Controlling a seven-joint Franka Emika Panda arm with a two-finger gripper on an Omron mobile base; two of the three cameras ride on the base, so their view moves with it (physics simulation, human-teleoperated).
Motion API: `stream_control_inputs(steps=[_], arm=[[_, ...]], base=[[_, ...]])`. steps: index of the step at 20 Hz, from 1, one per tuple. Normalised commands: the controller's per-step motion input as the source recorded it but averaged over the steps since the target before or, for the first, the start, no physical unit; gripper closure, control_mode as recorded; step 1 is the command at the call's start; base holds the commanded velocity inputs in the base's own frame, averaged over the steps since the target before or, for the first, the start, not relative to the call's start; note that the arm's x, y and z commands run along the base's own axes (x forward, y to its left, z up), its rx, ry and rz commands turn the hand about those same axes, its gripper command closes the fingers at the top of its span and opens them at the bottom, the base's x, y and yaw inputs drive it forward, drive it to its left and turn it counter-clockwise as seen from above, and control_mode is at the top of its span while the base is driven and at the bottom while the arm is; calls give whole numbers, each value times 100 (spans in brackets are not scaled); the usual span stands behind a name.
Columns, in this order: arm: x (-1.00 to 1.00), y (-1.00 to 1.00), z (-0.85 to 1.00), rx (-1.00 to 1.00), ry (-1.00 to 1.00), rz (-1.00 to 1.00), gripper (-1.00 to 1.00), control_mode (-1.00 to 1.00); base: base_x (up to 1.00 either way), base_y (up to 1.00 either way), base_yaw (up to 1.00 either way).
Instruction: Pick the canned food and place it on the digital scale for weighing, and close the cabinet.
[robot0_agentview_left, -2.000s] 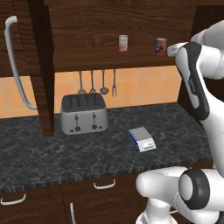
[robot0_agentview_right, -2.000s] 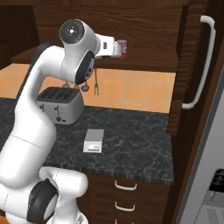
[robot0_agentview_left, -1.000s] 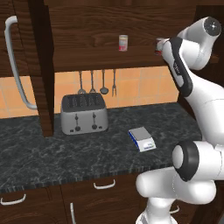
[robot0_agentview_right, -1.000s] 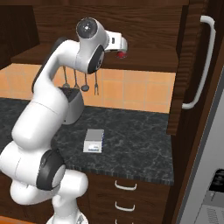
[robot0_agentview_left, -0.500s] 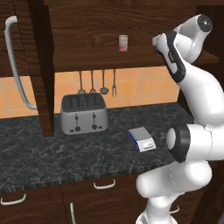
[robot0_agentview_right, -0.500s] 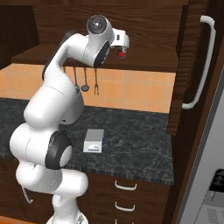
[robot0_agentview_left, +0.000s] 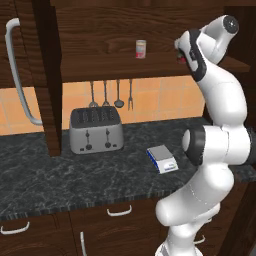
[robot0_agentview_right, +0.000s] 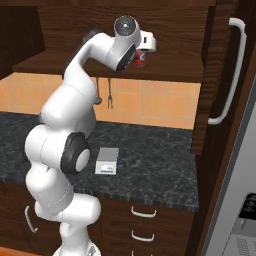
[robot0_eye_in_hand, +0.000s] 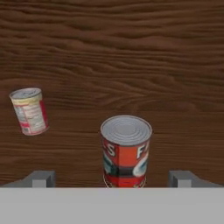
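Observation:
The canned food (robot0_eye_in_hand: 126, 151), a dark red tin with a silvery lid, stands upright on the cabinet (robot0_agentview_left: 90, 30) shelf. My gripper (robot0_eye_in_hand: 111, 179) is open, and the tin sits between its fingertips (robot0_eye_in_hand: 41, 178), apart from both. In the left base view the hand (robot0_agentview_left: 182, 49) reaches the right end of the shelf and hides most of the tin. From the right a red sliver of the canned food (robot0_agentview_right: 140, 60) shows under the hand. The digital scale (robot0_agentview_left: 162, 159) lies flat on the dark counter below. Both cabinet doors stand open.
A paler red-and-cream tin (robot0_eye_in_hand: 29, 111) stands further left on the shelf (robot0_agentview_left: 141, 49). A silver toaster (robot0_agentview_left: 96, 130) sits on the counter under hanging utensils (robot0_agentview_left: 111, 95). The open doors carry long silver handles (robot0_agentview_left: 20, 75) (robot0_agentview_right: 230, 70). Drawers line the counter's front.
The arm has swung the hand in along the shelf, up to the dark red tin. The jaws have stayed open. Tins, scale and doors have not moved.

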Motion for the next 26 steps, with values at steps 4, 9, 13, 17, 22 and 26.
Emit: stream_control_inputs(steps=[4,9,13,17,22,26], arm=[[49,-2,0,0,0,0,-100,-100],[44,-10,-4,0,0,0,-100,-100],[37,-3,-15,0,0,0,-100,-100],[25,0,-28,0,-1,0,-100,-100],[-11,0,-45,0,-6,0,-100,-100],[-32,0,-30,0,-3,0,-100,-100]], base=[[0,0,0],[0,0,0],[0,0,0],[0,0,0],[0,0,0],[0,0,0]])
